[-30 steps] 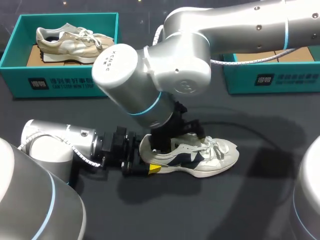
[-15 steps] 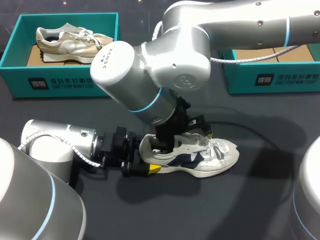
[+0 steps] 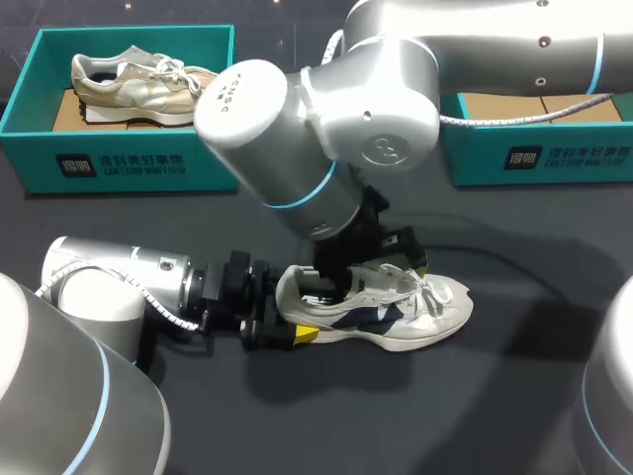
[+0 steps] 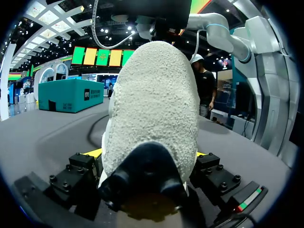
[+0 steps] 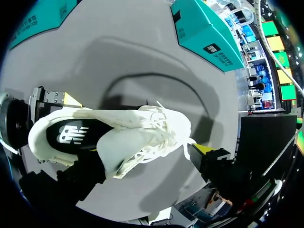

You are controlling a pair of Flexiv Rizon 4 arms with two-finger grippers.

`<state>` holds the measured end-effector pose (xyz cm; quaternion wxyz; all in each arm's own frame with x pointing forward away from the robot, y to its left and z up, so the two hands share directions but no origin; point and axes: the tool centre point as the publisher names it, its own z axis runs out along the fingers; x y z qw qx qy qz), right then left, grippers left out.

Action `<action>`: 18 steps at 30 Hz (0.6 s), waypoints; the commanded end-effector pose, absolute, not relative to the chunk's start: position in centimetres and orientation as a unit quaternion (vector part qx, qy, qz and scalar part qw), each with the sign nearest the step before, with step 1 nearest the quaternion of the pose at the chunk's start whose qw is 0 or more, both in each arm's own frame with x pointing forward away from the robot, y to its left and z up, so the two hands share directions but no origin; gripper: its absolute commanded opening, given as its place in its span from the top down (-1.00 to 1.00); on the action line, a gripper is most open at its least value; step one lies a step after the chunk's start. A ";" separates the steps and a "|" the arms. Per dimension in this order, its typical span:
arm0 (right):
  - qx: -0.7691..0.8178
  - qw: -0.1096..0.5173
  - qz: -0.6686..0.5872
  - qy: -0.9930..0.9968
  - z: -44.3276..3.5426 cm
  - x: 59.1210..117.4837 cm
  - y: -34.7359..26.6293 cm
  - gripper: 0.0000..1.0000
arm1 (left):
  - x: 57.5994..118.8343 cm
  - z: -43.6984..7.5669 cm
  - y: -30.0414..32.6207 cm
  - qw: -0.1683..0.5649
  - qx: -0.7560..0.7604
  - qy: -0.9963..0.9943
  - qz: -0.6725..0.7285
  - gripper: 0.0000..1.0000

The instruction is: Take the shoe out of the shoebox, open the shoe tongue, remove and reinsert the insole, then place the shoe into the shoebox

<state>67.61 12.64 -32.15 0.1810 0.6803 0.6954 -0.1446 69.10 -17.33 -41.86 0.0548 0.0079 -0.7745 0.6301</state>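
Observation:
A white and navy shoe (image 3: 381,307) lies on its sole on the dark table, toe to the right. My left gripper (image 3: 287,332) is shut on its heel (image 4: 152,118), one yellow tip on each side. My right gripper (image 3: 361,267) hangs open just above the shoe's mouth and tongue and holds nothing. From the right wrist view the shoe (image 5: 123,130) lies under that open gripper (image 5: 142,159), with the dark insole (image 5: 71,134) in place inside and the laces (image 5: 159,118) tied. A teal shoebox (image 3: 539,139) stands at the back right.
A second teal box (image 3: 129,148) at the back left holds a beige shoe (image 3: 138,79). My right arm's thick elbow (image 3: 297,129) hangs over the table's middle. A cable's shadow (image 3: 495,259) curves over the table to the right of the shoe.
My right arm has swung to the right and its gripper has lifted a little out of the shoe's mouth. The shoe and my left gripper have stayed where they were.

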 end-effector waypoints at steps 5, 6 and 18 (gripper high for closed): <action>0.783 0.209 -0.108 0.576 -32.4 66.5 13.9 -0.32 | 68.9 -42.1 -17.6 0.054 0.009 -0.775 0.630 1.00; 0.782 0.209 -0.106 0.578 -32.2 66.4 13.9 -0.03 | 68.9 -42.1 -17.6 0.054 0.009 -0.775 0.630 1.00; 0.771 0.211 -0.108 0.591 -30.9 65.8 14.5 0.50 | 68.9 -42.1 -17.6 0.054 0.009 -0.775 0.630 1.00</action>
